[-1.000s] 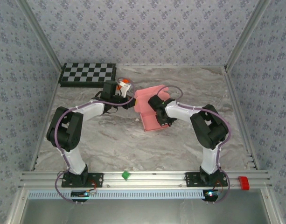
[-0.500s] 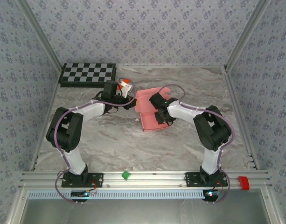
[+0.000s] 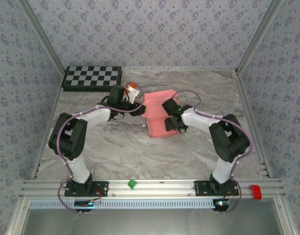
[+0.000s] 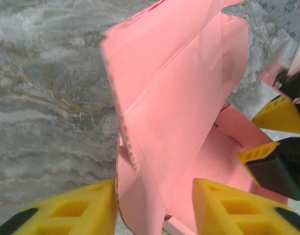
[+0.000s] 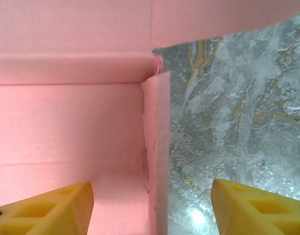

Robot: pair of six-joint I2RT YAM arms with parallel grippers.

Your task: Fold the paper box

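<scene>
The paper box [image 3: 156, 126] lies a little beyond the middle of the table [image 3: 115, 142]. It is partly formed, and its long axis runs from the far edge toward the near edge, canted slightly. One tall flap [image 4: 154, 73] stands up from its far side, and a low side wall [image 5: 157, 147] stands along its right.

My left gripper [image 3: 138, 107] sits at the box's far-left corner. In the left wrist view its jaws [image 4: 154, 205] stand apart with the raised flap running up between them. The gap is far wider than the thin card, so I read it as straddling the flap, not pinching it.

My right gripper [image 3: 170, 125] hangs over the right half of the box. Its jaws [image 5: 150, 205] are spread wide across the side wall, one finger above the pink floor and the other above bare marble, gripping nothing.

Both arms are at the box, but the right one is better placed for the coming fold. The wall lies directly beneath its jaws and runs along the box's long axis, so I judge a short drop and squeeze would catch it. The far flap leans inward and looks springy. It could flop back.
</scene>
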